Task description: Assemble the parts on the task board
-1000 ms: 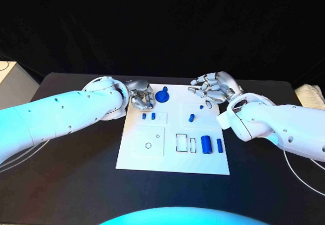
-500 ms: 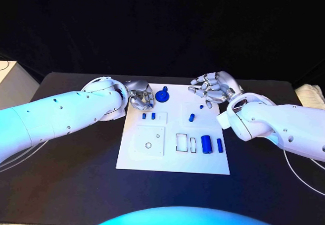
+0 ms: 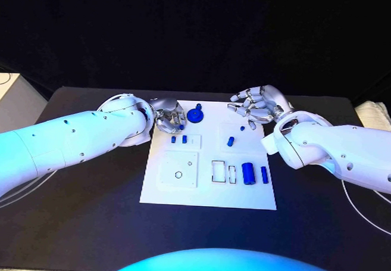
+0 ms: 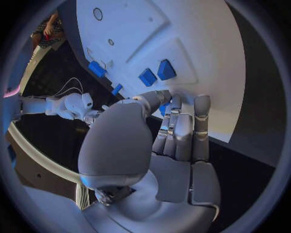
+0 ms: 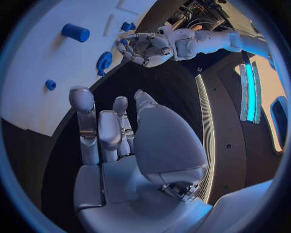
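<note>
Since a second ago the left hand (image 3: 169,118) has eased slightly toward the board's near side; the right hand (image 3: 258,106) has barely shifted. Nearest, well short of both hands' fingers, a large blue cylinder (image 3: 248,173) and a slimmer blue piece (image 3: 264,175) lie on the task board (image 3: 209,192). Two small blue blocks (image 3: 179,139) sit just before the left fingers (image 4: 182,127), which rest by a small blue part (image 4: 162,108) on the board. The round blue part (image 3: 195,116) lies just beside them. The right fingers are loosely curled, holding nothing, over the far edge.
</note>
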Tool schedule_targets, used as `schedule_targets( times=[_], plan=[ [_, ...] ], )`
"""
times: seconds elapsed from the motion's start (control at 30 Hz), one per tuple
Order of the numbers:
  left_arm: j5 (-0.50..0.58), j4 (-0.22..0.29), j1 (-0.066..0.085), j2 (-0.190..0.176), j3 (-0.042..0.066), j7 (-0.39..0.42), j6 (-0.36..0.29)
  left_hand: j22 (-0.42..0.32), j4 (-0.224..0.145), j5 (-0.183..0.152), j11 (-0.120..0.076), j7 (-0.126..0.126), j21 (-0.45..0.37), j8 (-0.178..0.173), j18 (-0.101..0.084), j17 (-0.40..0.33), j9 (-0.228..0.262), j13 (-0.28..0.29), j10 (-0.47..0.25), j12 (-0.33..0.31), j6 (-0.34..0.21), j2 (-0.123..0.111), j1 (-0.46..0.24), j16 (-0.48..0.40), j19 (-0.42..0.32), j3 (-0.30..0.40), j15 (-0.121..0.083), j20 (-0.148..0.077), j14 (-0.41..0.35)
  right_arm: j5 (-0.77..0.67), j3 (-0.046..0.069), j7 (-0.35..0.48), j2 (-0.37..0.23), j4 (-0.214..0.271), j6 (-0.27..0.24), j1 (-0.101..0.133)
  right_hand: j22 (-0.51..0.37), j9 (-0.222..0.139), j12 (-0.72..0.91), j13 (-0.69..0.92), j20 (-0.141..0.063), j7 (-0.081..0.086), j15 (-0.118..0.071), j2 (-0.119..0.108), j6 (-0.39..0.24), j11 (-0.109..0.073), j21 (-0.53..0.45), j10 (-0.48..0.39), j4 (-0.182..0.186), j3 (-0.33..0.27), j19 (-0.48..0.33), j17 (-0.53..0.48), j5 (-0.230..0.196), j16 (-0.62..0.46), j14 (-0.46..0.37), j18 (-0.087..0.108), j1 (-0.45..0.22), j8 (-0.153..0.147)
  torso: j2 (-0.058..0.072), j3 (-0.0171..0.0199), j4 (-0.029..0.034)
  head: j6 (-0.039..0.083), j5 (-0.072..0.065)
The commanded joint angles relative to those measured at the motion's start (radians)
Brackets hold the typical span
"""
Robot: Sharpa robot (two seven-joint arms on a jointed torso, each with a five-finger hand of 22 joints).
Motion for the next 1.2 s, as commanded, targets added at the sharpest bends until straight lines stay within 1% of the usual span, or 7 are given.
schedule_targets(
  times=[0.03,0.67,0.9,1.03,1.13,1.17,1.2],
  plan=[
    [0.002,-0.001,0.0,-0.002,0.0,-0.008,0.007,-0.002,-0.007,0.002,0.005,0.0,-0.004,-0.003,0.003,-0.002,-0.001,0.001,0.001,-0.005,-0.007,0.0,-0.009,-0.002,-0.007,0.0,0.002,0.0,-0.003,-0.004,0.0,0.005,0.0,-0.003,0.008,0.0,-0.001,0.0,-0.003,-0.001,-0.001,0.004,-0.001,-0.005,0.004,-0.005,-0.002,-0.004,0.001,0.007,0.008,-0.001,0.006,-0.007,0.0,0.009,0.005,0.006,0.0,0.0001,-0.0004,-0.001,0.001],
    [0.007,-0.017,0.0,-0.02,0.002,-0.015,-0.001,-0.005,-0.006,0.001,0.005,0.001,-0.007,-0.009,0.003,-0.007,-0.002,0.005,0.0,-0.008,-0.019,-0.006,-0.016,-0.004,-0.008,-0.005,0.003,0.001,-0.006,-0.033,0.0,-0.013,-0.004,-0.025,0.029,0.0,-0.065,-0.001,-0.052,-0.05,0.0,0.007,0.002,-0.021,-0.001,-0.001,-0.091,-0.052,-0.002,0.018,-0.007,-0.024,0.006,-0.045,-0.014,0.018,0.018,0.009,-0.001,-0.0011,-0.0008,0.004,-0.001],
    [0.122,-0.025,0.0,-0.064,0.021,0.022,-0.058,-0.042,-0.001,0.002,0.014,0.004,-0.028,-0.002,0.01,-0.057,0.005,0.007,-0.02,-0.019,-0.008,0.001,-0.021,-0.02,-0.034,-0.003,0.008,0.005,-0.034,-0.197,0.001,-0.026,-0.015,-0.076,0.125,0.0,-0.029,-0.01,-0.364,-0.373,0.004,0.023,0.011,-0.12,0.021,0.016,-0.054,-0.068,-0.016,0.235,0.026,0.004,-0.02,-0.032,-0.012,0.008,0.179,0.015,-0.005,-0.0017,-0.0015,0.02,-0.016],
    [0.276,-0.014,0.0,-0.099,0.032,0.089,-0.121,-0.078,0.008,0.0,0.021,0.009,-0.061,0.016,0.015,-0.181,0.017,0.017,-0.019,-0.013,0.026,0.009,-0.031,-0.072,-0.067,-0.007,0.016,0.012,-0.103,-0.357,0.002,-0.033,-0.032,-0.096,0.177,0.001,0.04,-0.016,-0.455,-0.482,0.006,0.02,0.016,-0.159,0.039,0.02,0.028,-0.061,-0.033,0.321,0.044,0.037,-0.036,0.011,0.004,-0.004,0.171,0.011,-0.01,-0.0026,0.0017,0.026,-0.03],
    [0.433,0.013,0.0,-0.136,0.036,0.165,-0.139,-0.094,0.009,0.0,0.024,0.014,-0.088,0.02,0.015,-0.312,0.021,0.026,-0.027,-0.008,0.034,0.012,-0.031,-0.139,-0.083,-0.012,0.018,0.014,-0.182,-0.469,0.002,-0.047,-0.04,-0.114,0.216,0.002,0.156,-0.019,-0.502,-0.538,0.009,0.019,0.02,-0.18,0.046,0.025,0.186,-0.066,-0.044,0.355,0.085,0.118,-0.048,0.102,0.039,-0.029,0.154,0.006,-0.016,-0.0039,0.001,0.028,-0.041],
    [0.499,0.033,0.0,-0.157,0.037,0.205,-0.139,-0.121,0.036,0.002,0.034,0.023,-0.139,0.013,0.013,-0.428,0.021,0.026,-0.07,-0.015,0.019,0.001,-0.066,-0.225,-0.12,-0.035,0.033,0.026,-0.283,-0.525,0.002,-0.056,-0.041,-0.123,0.235,0.002,0.188,-0.019,-0.52,-0.56,0.011,0.019,0.022,-0.19,0.048,0.028,0.229,-0.072,-0.047,0.364,0.094,0.138,-0.051,0.126,0.046,-0.035,0.142,0.005,-0.016,-0.0053,0.0008,0.031,-0.045],
    [0.534,0.046,0.0,-0.169,0.037,0.228,-0.138,-0.143,0.051,0.003,0.04,0.026,-0.176,0.012,0.013,-0.443,0.023,0.027,-0.088,-0.015,0.014,-0.008,-0.082,-0.258,-0.139,-0.055,0.038,0.033,-0.311,-0.556,0.002,-0.062,-0.041,-0.128,0.245,0.002,0.197,-0.019,-0.526,-0.568,0.011,0.019,0.023,-0.194,0.049,0.029,0.239,-0.076,-0.049,0.366,0.096,0.144,-0.053,0.133,0.048,-0.037,0.138,0.004,-0.017,-0.0063,0.0008,0.032,-0.047]
  ],
)
